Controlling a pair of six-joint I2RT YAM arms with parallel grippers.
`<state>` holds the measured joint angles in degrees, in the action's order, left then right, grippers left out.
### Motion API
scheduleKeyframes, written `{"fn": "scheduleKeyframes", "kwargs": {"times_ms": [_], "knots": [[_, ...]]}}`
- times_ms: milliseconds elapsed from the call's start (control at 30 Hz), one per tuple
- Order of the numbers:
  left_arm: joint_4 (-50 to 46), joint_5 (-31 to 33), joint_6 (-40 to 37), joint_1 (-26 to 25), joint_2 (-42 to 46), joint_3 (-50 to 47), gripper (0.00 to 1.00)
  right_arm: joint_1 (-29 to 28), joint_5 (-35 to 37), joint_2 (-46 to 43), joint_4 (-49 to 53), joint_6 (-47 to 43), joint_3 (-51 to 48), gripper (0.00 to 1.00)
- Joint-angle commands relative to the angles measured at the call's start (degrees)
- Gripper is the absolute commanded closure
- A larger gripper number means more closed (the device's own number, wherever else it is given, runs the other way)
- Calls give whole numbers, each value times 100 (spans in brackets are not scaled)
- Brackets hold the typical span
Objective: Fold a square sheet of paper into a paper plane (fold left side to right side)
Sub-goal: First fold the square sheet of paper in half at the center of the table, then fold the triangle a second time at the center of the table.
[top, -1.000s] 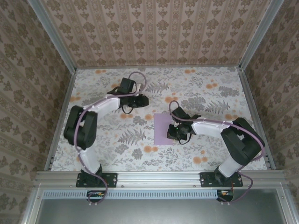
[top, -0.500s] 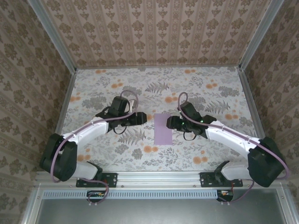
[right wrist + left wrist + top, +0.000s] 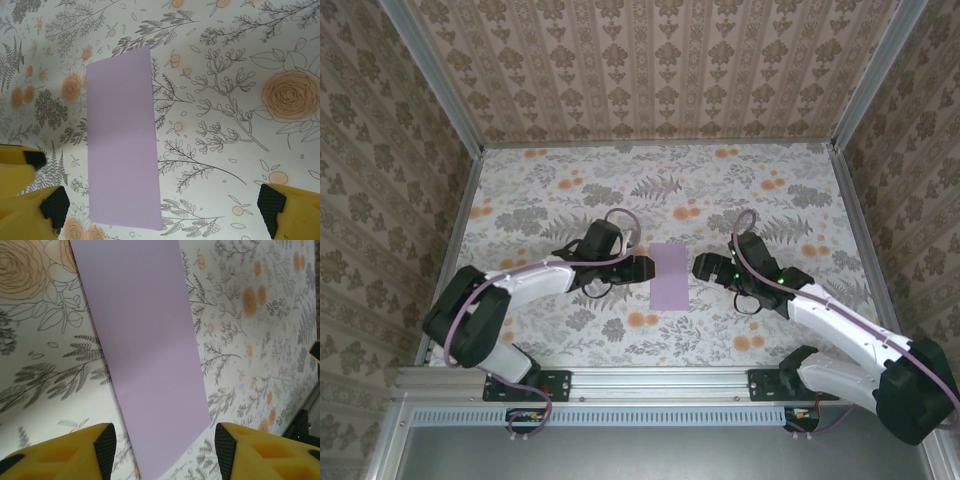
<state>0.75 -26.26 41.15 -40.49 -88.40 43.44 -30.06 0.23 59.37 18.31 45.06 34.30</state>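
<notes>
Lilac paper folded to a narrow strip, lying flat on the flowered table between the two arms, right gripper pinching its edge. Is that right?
Not quite. The right gripper is not pinching anything: it stands wide open, and the paper lies free on the table ahead of it, as the right wrist view shows. The rest of the statement holds.

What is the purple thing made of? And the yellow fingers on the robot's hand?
The purple sheet looks like thin matte paper: it lies flat, with sharp straight edges and no shine. The left hand has yellow fingers that look like hard plastic with moulded hollows. Their black pads seem rubbery, though that is hard to be sure of.
</notes>
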Motion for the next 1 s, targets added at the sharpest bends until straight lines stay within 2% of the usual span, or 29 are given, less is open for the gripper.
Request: {"fn": "scheduleKeyframes", "kwargs": {"times_ms": [0, 200, 400, 633, 800, 967], "knots": [[312, -106, 55, -90, -419, 430, 48, 44, 6, -167, 161, 141, -146, 0], [487, -140, 43, -160, -1094, 797, 57, 52, -130, -189, 190, 150, -229, 0], [248, 32, -69, -173, -1319, 918, 62, 58, -242, -107, 160, 177, -234, 0], [80, 155, -162, -221, -1452, 874, 65, 70, -1012, 370, -83, -12, -7, 1], [3, 235, -185, -237, -1489, 789, 66, 71, -1534, 759, -290, -49, 127, 11], [-6, 279, -155, -282, -1461, 675, 68, 65, -1999, 1249, -494, 42, 282, 25]]}}
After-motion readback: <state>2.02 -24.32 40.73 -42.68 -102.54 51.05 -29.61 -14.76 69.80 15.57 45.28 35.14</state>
